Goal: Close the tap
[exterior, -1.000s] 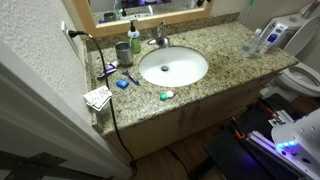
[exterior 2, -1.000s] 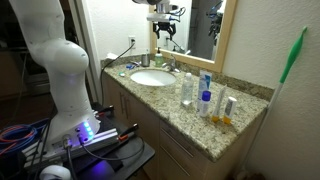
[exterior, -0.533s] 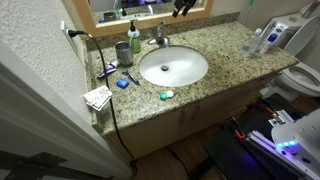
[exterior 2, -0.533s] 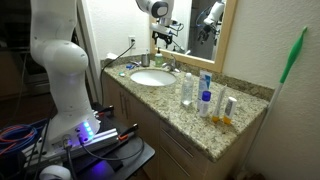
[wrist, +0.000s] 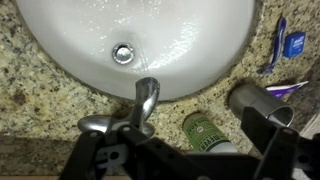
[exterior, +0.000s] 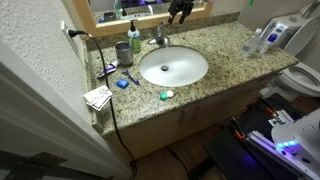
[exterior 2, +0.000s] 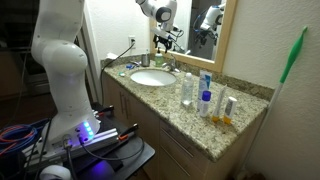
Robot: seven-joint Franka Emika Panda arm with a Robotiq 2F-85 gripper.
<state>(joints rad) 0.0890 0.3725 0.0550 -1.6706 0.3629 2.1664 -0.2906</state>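
The tap (exterior: 160, 38) is a small chrome faucet at the back rim of the white oval basin (exterior: 190, 78). In the wrist view the tap (wrist: 145, 100) has its spout over the basin (wrist: 70, 40) and its lever (wrist: 95, 125) off to one side. It also shows in an exterior view (exterior 2: 171, 64). My gripper (exterior: 180, 10) hangs above and slightly beside the tap, in front of the mirror, as both exterior views show (exterior 2: 165, 38). In the wrist view its fingers (wrist: 185, 160) are spread wide and empty, not touching the tap.
A green soap bottle (exterior: 134, 36) and a grey cup (exterior: 123, 52) stand next to the tap, and both lie between my fingers in the wrist view (wrist: 205, 130). The mirror frame (exterior: 110, 20) is close behind. Bottles (exterior 2: 204, 95) and small items (exterior: 167, 95) sit on the granite counter.
My gripper has come across in front of the mirror and lowered toward the tap. The tap and the counter items have not moved.
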